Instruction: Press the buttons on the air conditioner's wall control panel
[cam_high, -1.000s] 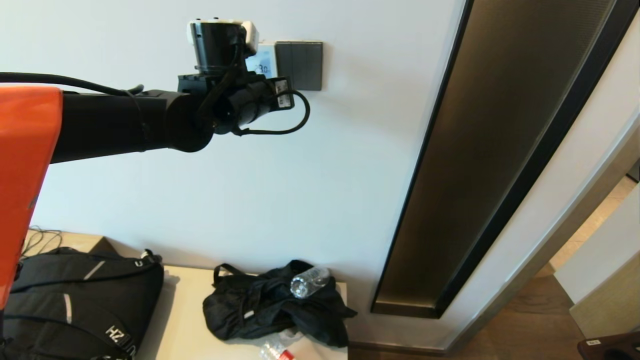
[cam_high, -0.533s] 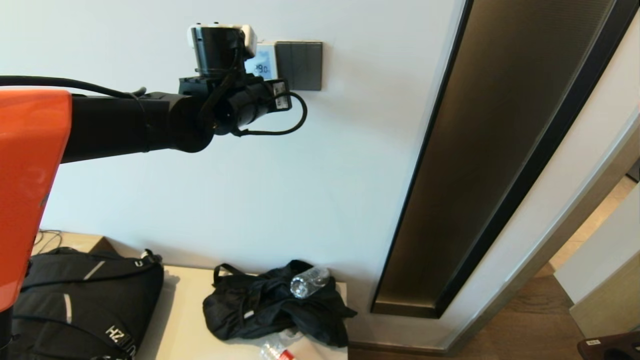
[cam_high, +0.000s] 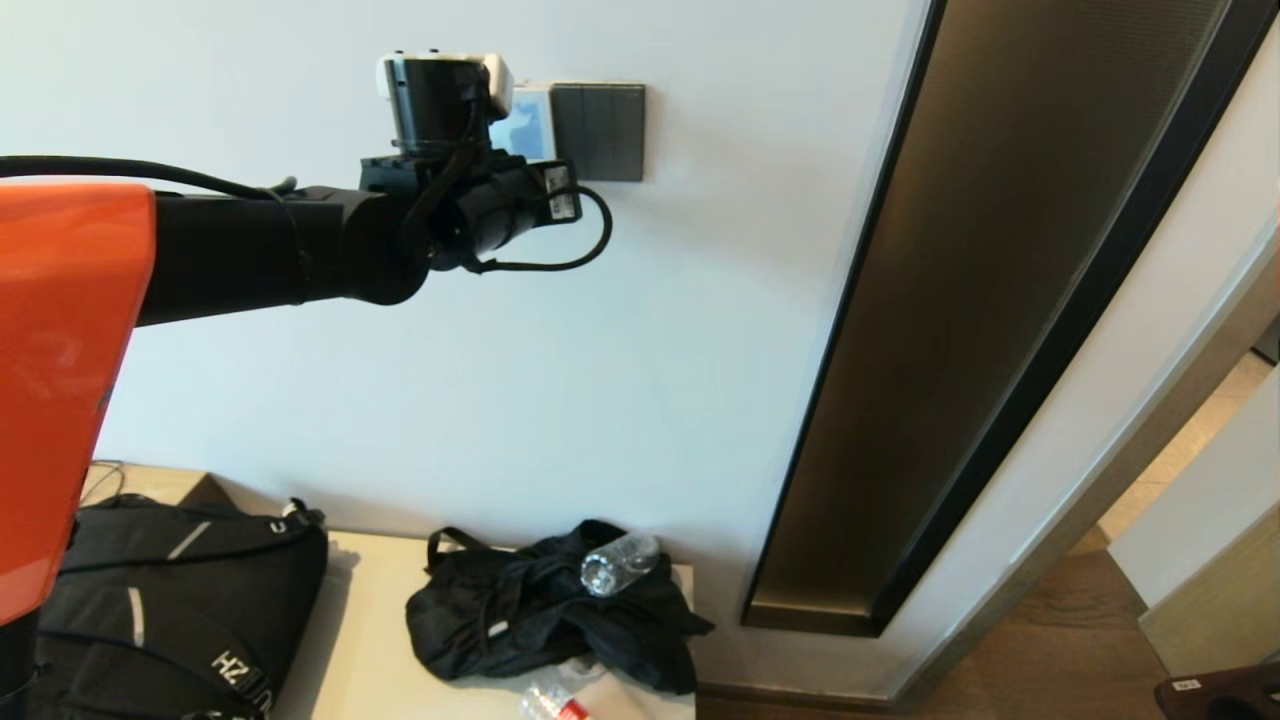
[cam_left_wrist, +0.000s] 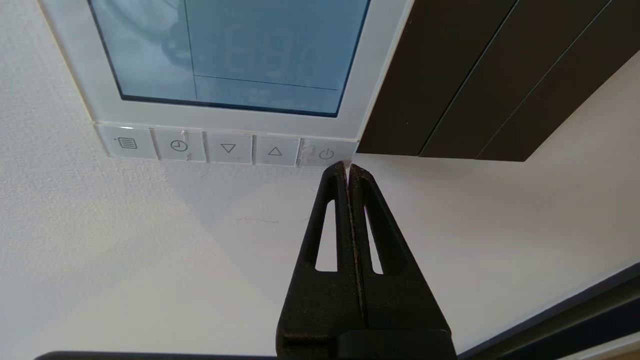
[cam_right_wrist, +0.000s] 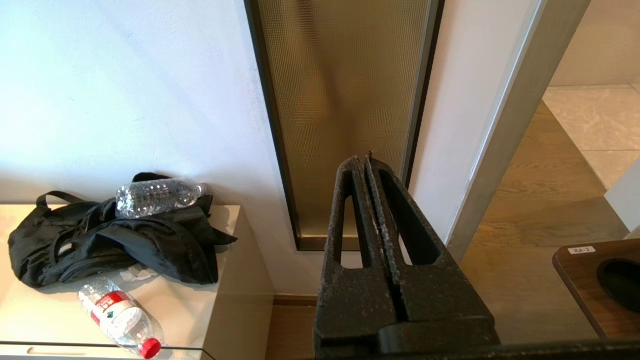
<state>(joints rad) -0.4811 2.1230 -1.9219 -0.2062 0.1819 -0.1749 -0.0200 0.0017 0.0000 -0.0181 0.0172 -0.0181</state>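
The buttons bear menu, clock, down, up, power signs; backpack reads "HZ".

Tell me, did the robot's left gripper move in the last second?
Yes, slightly. In the head view its wrist now sits a little lower in front of the air conditioner's wall control panel. The left gripper, closed, sits at the power button.

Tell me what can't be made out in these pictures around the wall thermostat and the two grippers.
- Head view: the left arm's wrist covers most of the thermostat; its buttons and the left gripper are hidden.
- Left wrist view: the thermostat's top is cut off; whether the left gripper, shut, touches the power button is unclear.
- Right wrist view: the right gripper, shut, hides the lower part of the glass strip.
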